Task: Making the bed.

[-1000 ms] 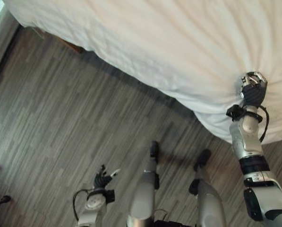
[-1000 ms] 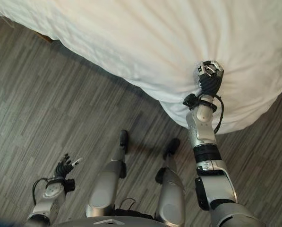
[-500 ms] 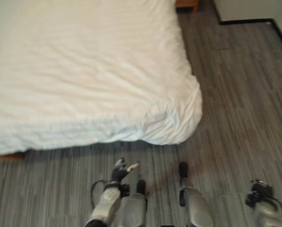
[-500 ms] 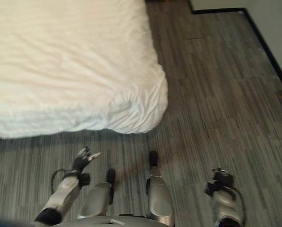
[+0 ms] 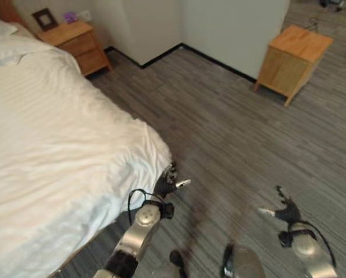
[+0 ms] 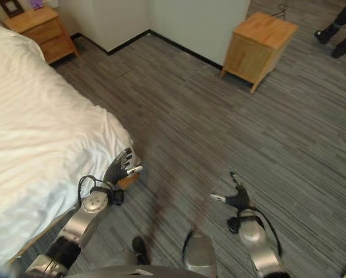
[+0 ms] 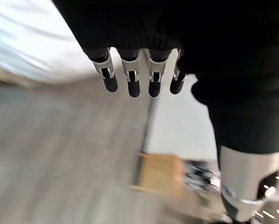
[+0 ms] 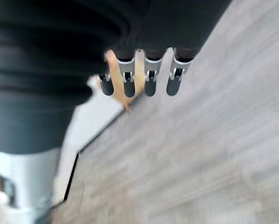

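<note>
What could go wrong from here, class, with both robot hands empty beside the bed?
1. The left robot hand hangs open close to the white duvet corner; a swing could snag and rumple it.
2. The right robot hand is out over bare floor, far from the bed, so reaching may need a step.
3. A person's feet stand near the wooden cabinet; turning could bring the robot closer.

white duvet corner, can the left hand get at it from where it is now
Probably yes. The left hand hangs open right beside the corner of the white duvet, with nothing between them. The right hand is open over bare floor, farther away.
</note>
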